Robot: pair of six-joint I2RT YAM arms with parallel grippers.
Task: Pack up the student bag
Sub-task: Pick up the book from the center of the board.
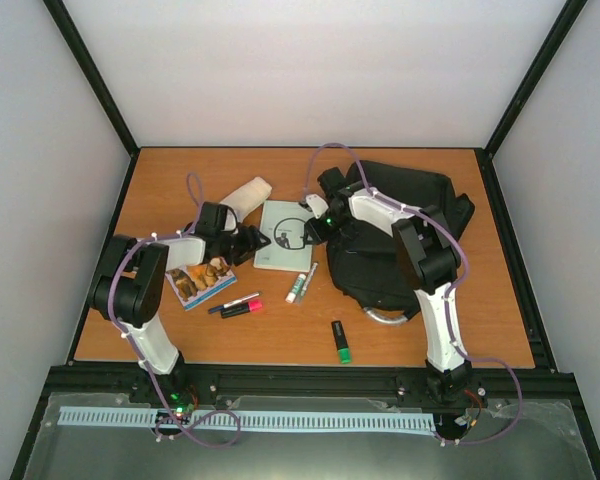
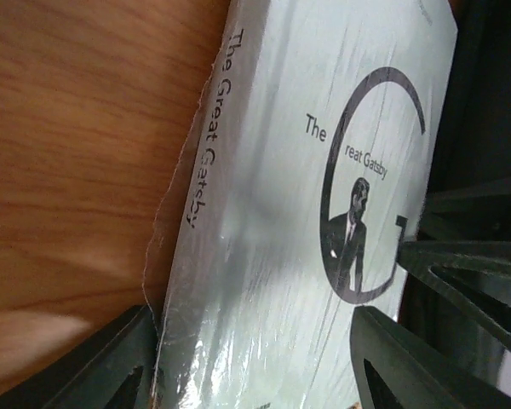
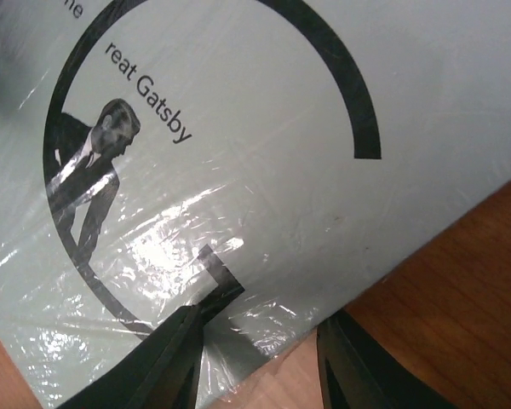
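Note:
A pale green, plastic-wrapped book titled The Great Gatsby (image 1: 283,240) lies on the wooden table, just left of the student bag (image 1: 410,235), a large black backpack. My left gripper (image 1: 247,243) is at the book's spine side. Its jaws (image 2: 254,341) stand open: one finger beside the spine, the other over the cover (image 2: 272,170). At the book's bag-side edge, my right gripper (image 1: 309,228) is partly open. One finger (image 3: 157,362) lies on the cover and the other (image 3: 358,366) is against the edge, low by the table. The right gripper (image 3: 264,328) also shows in the left wrist view.
A cream pouch (image 1: 246,192) lies behind the left gripper. A picture card (image 1: 200,279) sits under the left arm. A black and a pink marker (image 1: 238,305), a green-tipped pen (image 1: 299,286) and a green highlighter (image 1: 341,342) lie toward the front. The bag's grey loop (image 1: 385,316) points to the near edge.

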